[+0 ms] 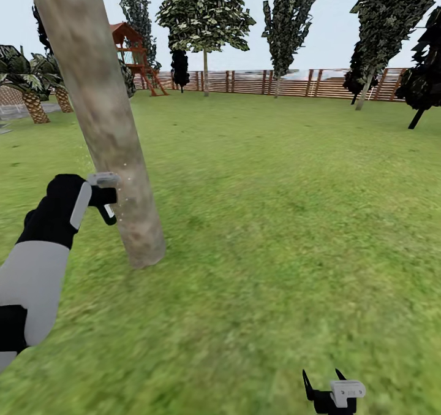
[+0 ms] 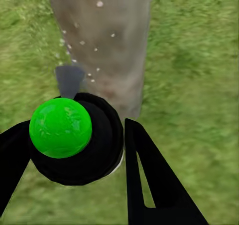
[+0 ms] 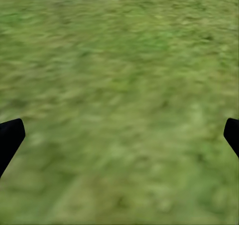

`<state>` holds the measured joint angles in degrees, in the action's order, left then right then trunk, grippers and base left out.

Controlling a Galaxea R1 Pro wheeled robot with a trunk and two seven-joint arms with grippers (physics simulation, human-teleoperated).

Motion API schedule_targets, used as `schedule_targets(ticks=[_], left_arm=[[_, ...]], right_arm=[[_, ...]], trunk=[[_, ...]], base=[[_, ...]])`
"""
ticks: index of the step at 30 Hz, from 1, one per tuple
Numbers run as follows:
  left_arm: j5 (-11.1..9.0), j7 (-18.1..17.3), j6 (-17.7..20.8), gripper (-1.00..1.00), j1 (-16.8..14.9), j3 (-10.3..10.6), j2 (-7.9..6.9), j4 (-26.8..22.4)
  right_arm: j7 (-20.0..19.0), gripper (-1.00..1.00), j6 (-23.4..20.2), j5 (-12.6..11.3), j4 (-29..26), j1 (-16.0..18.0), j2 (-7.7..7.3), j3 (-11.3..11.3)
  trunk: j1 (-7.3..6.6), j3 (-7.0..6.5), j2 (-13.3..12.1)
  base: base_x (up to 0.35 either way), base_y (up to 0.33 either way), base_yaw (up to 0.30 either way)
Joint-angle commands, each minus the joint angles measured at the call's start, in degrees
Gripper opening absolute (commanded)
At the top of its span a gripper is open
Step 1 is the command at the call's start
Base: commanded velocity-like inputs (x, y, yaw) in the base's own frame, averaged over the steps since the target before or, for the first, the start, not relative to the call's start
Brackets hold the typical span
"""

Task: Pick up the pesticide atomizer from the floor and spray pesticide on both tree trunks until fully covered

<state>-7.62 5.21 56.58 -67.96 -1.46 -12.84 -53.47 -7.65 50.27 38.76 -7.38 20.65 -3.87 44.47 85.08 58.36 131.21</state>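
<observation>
A thick pale grey-beige tree trunk (image 1: 104, 121) rises from the garden lawn at the left of the head view. My left gripper (image 1: 105, 199) is beside its lower part, shut on the pesticide atomizer (image 1: 104, 182), whose dark grey nozzle faces the bark. In the left wrist view the atomizer (image 2: 74, 140) is a dark round body with a bright green cap, held between the black fingers (image 2: 149, 175). It points at the tree trunk (image 2: 114, 40), which is speckled with white droplets. My right gripper (image 1: 320, 379) hangs low over the grass, open and holding nothing (image 3: 119, 135).
Open lawn (image 1: 275, 206) spreads to the right of the trunk. A red-brown slat fence (image 1: 294, 83) closes the far side, with several other trees (image 1: 205, 16) along it. A wooden play tower (image 1: 131, 50) and low palm-like plants (image 1: 30, 90) stand at the far left.
</observation>
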Motion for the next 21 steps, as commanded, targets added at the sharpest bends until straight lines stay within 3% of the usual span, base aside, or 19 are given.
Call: schedule_targets(ticks=[1, 6, 8, 10, 13, 15, 17, 18, 21], left_arm=[[-0.01, 0.01, 0.01, -1.0, -0.02, -0.03, -0.1, -0.39], [-0.34, -0.11, 0.51, -1.0, -0.42, -0.52, -2.35, -1.33], [-0.63, -0.18, 0.54, -1.0, -0.43, -0.44, -2.54, -1.66], [-0.7, -0.19, 0.78, -1.0, -0.42, -0.21, -1.81, -2.63], [-0.34, -0.2, 1.13, -1.0, -0.5, 0.02, 1.1, -3.09], [-0.07, -0.14, 1.16, -1.0, -0.5, -0.01, 1.07, -3.04], [-0.04, -0.12, 1.14, -1.0, -0.54, -0.34, -0.42, -2.97], [-0.27, -0.17, 1.16, -1.0, -0.57, -0.49, -2.31, -2.96], [-0.43, -0.19, 1.2, -1.0, -1.08, -0.55, -3.89, -2.97]], right_arm=[[0.0, 1.0, 0.0, 0.0, 0.03, 0.0, 0.0, 0.0], [0.0, 1.0, 0.0, 0.0, 0.03, 0.0, 0.0, 0.0], [0.0, 1.0, 0.0, 0.0, 0.03, 0.0, 0.0, 0.0], [0.0, 1.0, 0.0, 0.0, 0.04, 0.0, 0.0, 0.0], [0.0, 1.0, 0.0, 0.0, 0.07, 0.0, 0.0, 0.0], [0.0, 1.0, 0.0, 0.0, 0.03, 0.0, 0.0, 0.0], [0.0, 1.0, 0.0, 0.0, 0.06, 0.0, 0.0, 0.0], [0.0, 1.0, 0.0, 0.0, 0.07, 0.0, 0.0, 0.0], [0.0, 1.0, 0.0, 0.0, 0.07, 0.0, 0.0, 0.0]], trunk=[[0.0, 0.0, 0.0], [0.0, 0.0, 0.0], [0.0, 0.0, 0.0], [0.0, 0.0, 0.0], [0.0, 0.0, 0.0], [0.0, 0.0, 0.0], [0.0, 0.0, 0.0], [0.0, 0.0, 0.0], [0.0, 0.0, 0.0]], base=[[0.02, 0.0, 0.0], [0.002, 0.0, 0.0], [0.0, 0.0, 0.0], [0.0, 0.0, 0.0], [0.0, 0.0, 0.0], [0.0, 0.0, 0.0], [0.0, 0.0, 0.0], [0.0, 0.0, 0.0], [0.0, 0.0, 0.0]])
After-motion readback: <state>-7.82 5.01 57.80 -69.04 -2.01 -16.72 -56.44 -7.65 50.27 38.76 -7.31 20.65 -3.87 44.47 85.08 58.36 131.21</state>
